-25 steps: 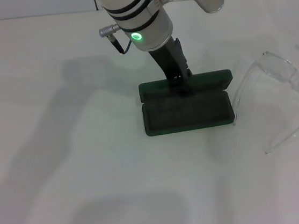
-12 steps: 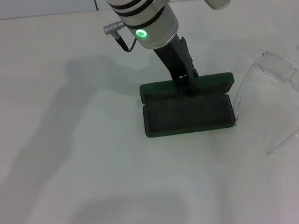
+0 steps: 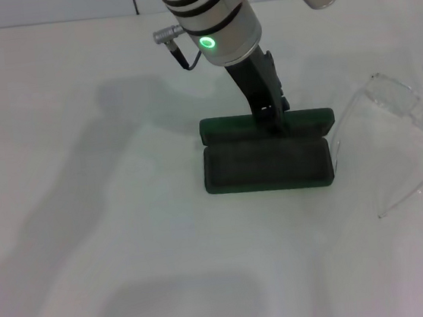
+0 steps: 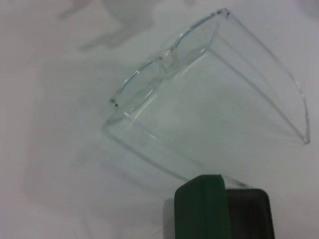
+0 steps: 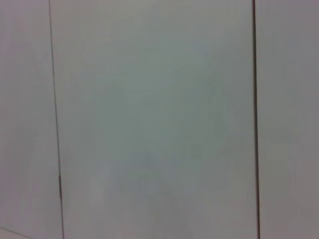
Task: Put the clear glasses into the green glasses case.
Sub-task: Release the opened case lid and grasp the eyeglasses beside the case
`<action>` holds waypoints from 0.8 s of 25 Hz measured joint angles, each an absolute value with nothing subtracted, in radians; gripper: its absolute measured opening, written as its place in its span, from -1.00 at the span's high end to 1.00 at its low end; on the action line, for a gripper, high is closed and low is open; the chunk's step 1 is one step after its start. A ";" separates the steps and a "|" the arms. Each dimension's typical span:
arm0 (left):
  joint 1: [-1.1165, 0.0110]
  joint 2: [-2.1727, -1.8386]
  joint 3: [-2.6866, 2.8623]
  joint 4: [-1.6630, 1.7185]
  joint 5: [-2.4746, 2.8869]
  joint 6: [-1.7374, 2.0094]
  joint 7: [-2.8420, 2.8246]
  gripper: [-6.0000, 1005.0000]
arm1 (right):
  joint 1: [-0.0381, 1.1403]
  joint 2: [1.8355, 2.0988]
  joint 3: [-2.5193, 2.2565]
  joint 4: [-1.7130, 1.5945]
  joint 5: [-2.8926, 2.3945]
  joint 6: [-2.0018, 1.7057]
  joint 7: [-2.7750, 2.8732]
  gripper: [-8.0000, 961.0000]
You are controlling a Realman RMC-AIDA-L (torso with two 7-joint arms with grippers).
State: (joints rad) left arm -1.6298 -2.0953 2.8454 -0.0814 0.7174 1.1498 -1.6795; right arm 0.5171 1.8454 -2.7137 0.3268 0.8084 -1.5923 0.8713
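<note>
1. Case: green glasses case [image 3: 266,152] lies open on the white surface [image 3: 88,218], dark-lined tray toward the robot, lid [image 3: 223,129] folded back on the far side.
2. Left gripper [image 3: 271,113] reaches down from above onto the lid's middle, dark fingers touching or just over it. Jaws: cannot tell whether clenched or released.
3. Clear glasses [image 3: 403,133] sit on the surface just right of the case, outside it, temple arms unfolded and pointing toward the robot; the nearer arm's tip ends just beside the case's right end.
4. Left wrist view: glasses upright on the surface, case end at the frame edge.
5. Right gripper not visible; its wrist camera shows only a pale panelled wall [image 5: 149,119].
</note>
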 joint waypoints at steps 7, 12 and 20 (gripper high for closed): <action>-1.640 -2.095 2.845 -0.085 0.716 1.157 -1.678 0.24 | 0.517 1.848 -2.715 0.327 0.808 -1.594 0.867 -0.28; -1.657 -2.095 2.845 -0.111 0.715 1.158 -1.677 0.25 | 0.515 1.850 -2.713 0.327 0.809 -1.603 0.862 -0.28; -1.689 -2.095 2.846 -0.225 0.629 1.168 -1.651 0.26 | 0.512 1.853 -2.716 0.328 0.808 -1.614 0.862 -0.28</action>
State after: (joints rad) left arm -1.6889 -2.0955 2.8456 -0.2250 0.6289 1.1676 -1.6512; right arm 0.5119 1.8534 -2.7163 0.3281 0.8081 -1.6136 0.8620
